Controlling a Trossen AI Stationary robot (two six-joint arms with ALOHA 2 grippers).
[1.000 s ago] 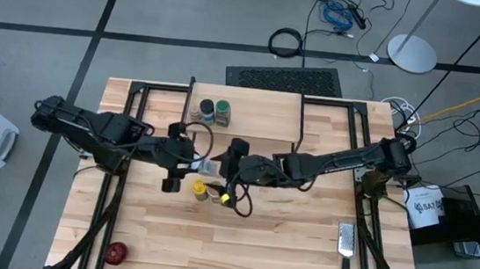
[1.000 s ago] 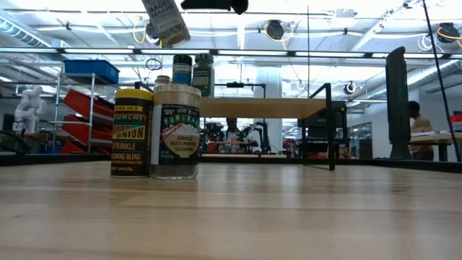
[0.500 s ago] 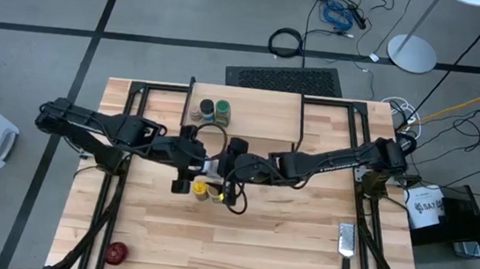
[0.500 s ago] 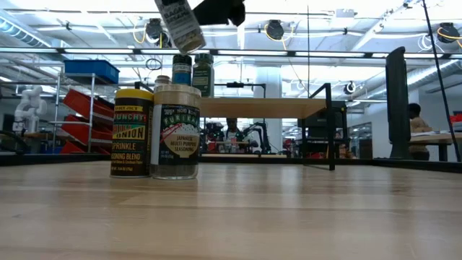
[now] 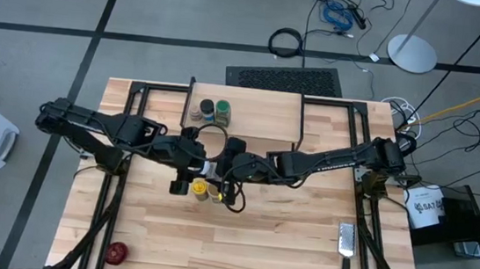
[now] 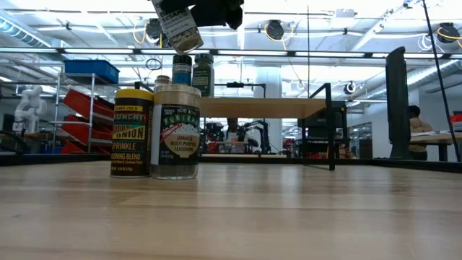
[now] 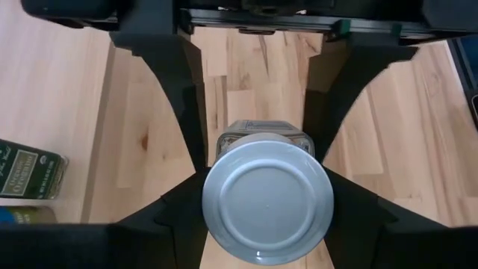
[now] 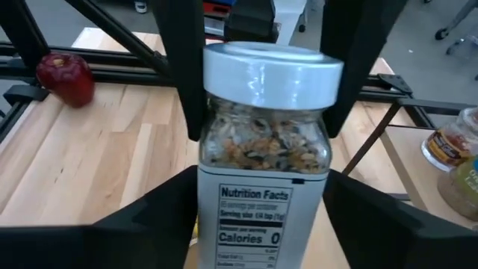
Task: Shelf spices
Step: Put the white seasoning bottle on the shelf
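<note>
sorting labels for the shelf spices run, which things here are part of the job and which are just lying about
Job: white-capped jar, held up in the left gripper with the right gripper around it; yellow-lidded onion seasoning jar and clear Japanese seasoning jar on the table; green-lidded jar and dark-lidded jar on the shelf.
Lying about: red apple; metal grater.

The raised jar [image 6: 177,25] is cut off at twelve o'clock in the low view. From above, both arms hide it.
</note>
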